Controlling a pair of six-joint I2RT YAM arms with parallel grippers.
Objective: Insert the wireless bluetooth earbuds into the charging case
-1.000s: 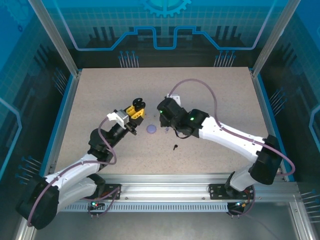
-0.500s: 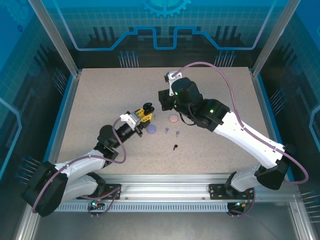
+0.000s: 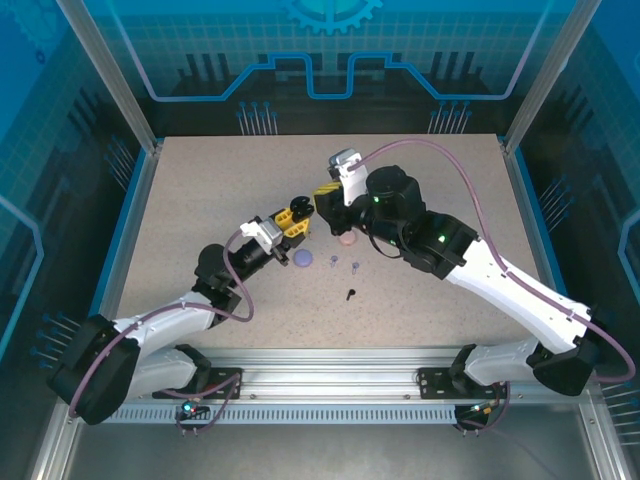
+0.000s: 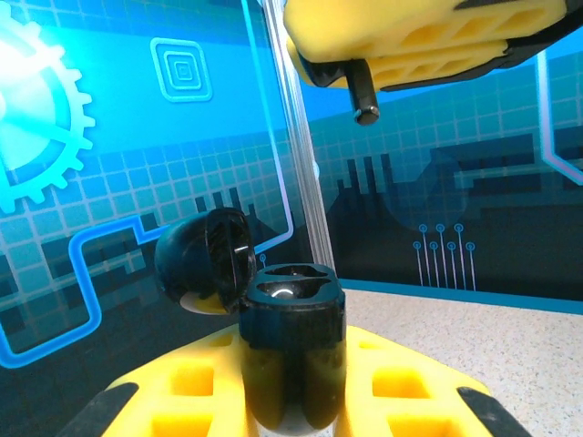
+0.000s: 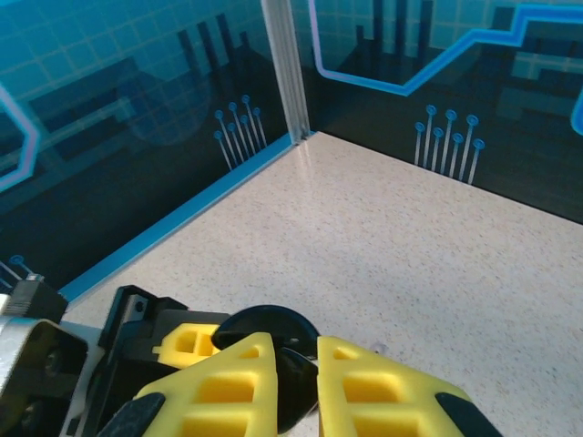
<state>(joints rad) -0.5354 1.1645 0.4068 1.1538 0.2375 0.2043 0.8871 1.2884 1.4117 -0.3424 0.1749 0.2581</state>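
My left gripper [image 4: 291,387] clamps the glossy black charging case [image 4: 291,305], lid hinged open. Its wrist camera catches what overhead hides: my right gripper [image 5: 296,378] pinching a black earbud [image 4: 365,98], stem poking out, near the case. Purple buds [image 3: 330,262] and a loose black bud [image 3: 350,294] lie on the speckled table [image 3: 200,190].
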